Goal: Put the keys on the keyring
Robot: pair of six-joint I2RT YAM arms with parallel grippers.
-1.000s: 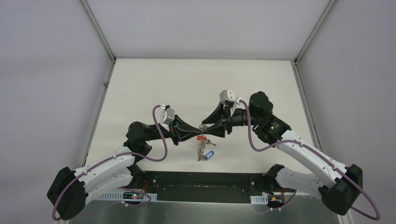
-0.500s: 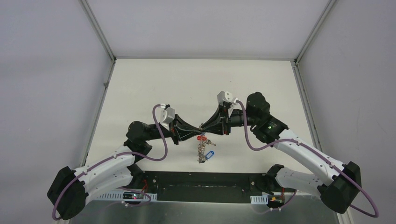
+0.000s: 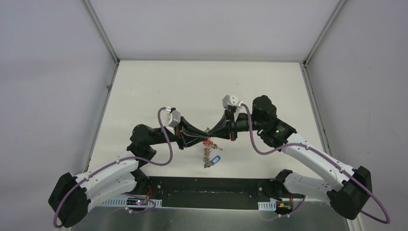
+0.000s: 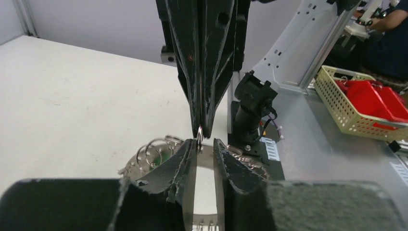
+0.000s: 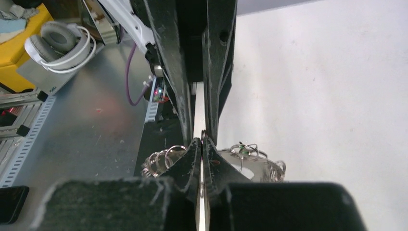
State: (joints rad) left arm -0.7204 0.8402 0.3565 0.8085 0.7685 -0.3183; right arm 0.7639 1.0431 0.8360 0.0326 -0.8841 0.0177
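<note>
Meeting nose to nose over the middle of the desk (image 3: 192, 86), the left gripper (image 3: 205, 138) and right gripper (image 3: 214, 136) both sit at the keyring (image 4: 153, 150), which is held up btwn them.

Right gripper: fingers pressed fully together on the keyring's rim, w/ one small wire loop (image 4: 198, 133) poking out at the very tips (clearest in left wrist view).

Left gripper: fingers (image 4: 185, 159) a narrow slit apart, w/ the ring's flat grey plate showing in the gap and wire loops fanning out either side. Can't tell if they actually clamp the plate or just straddle it.

The two grippers' tips are touching or nearly so; right wrist view shows the left one's tips right above its own closed pair.

Keys, top view only: red tag (image 3: 208, 142) just beside the gripper tips, on the side toward the arm bases. A silver bunch of keys (image 3: 207, 158) trails on from there, blue tag (image 3: 217, 159) beside its end. Too small to tell which loops they hang from, or whether the bunch touches the desk.
</note>
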